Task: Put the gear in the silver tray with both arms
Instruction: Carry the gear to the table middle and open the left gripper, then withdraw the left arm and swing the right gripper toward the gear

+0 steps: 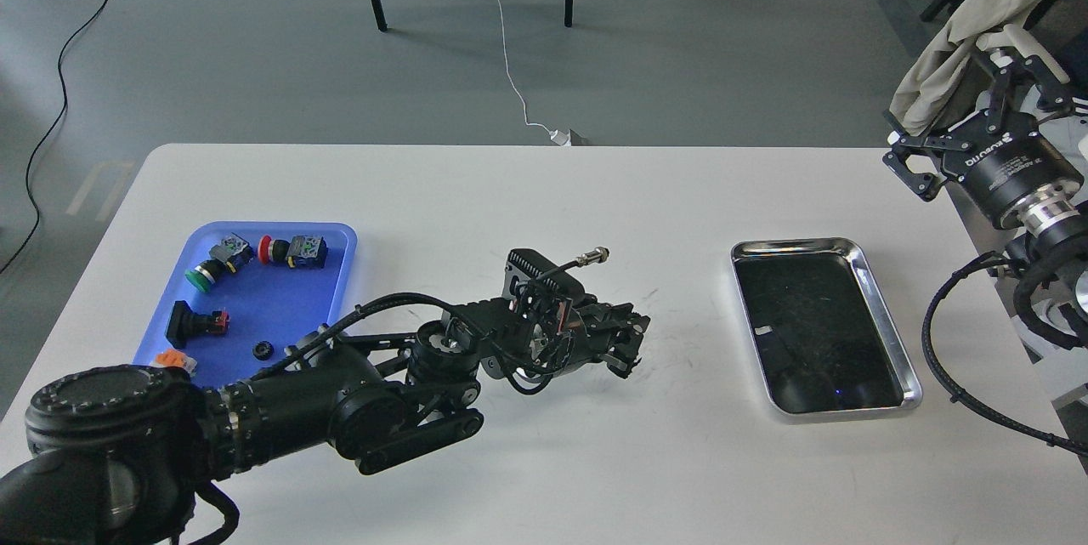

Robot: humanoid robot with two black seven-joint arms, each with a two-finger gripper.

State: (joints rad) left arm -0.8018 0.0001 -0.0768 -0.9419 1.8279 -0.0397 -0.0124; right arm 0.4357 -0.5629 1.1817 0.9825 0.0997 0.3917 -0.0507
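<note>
The left arm's thick black shoulder fills the bottom left corner, nearest the camera, and reaches out over the white table (527, 205) toward the silver tray (884, 332). Its left gripper (629, 349) hangs over bare tabletop, well short of the tray's left rim; the fingers are dark and bunched, so I cannot tell how far apart they stand or whether they grip anything. The silver tray looks bare, only reflections in its dark bottom, so the placing is not done. A small black toothed ring (263, 349), probably the gear, lies in the blue tray (340, 247), far to the left of the silver tray. If so, picking and carrying remain. The right gripper (914, 161), marked ROBOTIQ, is raised beyond the tray's far right corner, fingers spread, holding nothing. Push-button switches, one green (217, 260), one red (293, 251), and a black one (197, 320), share the blue tray. Nothing lies on the table between the left gripper and the silver tray.
</note>
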